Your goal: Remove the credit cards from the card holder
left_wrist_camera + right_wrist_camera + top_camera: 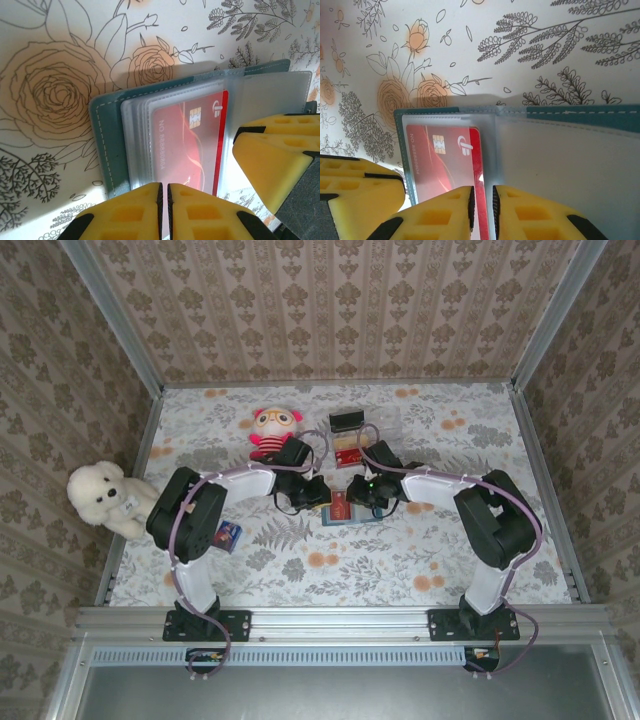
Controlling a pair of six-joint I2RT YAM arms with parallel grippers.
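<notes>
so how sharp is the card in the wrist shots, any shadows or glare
left wrist: red card print readable through hazy sleeves, left tool soft up close; right wrist: chip and logo crisp, card holder throws a shadow onto the cloth above it; top external: even light, card tiny

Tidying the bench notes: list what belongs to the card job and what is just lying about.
Job:
card holder
red credit card

Lying about:
pink doll
white plush dog
small blue box
black block
</notes>
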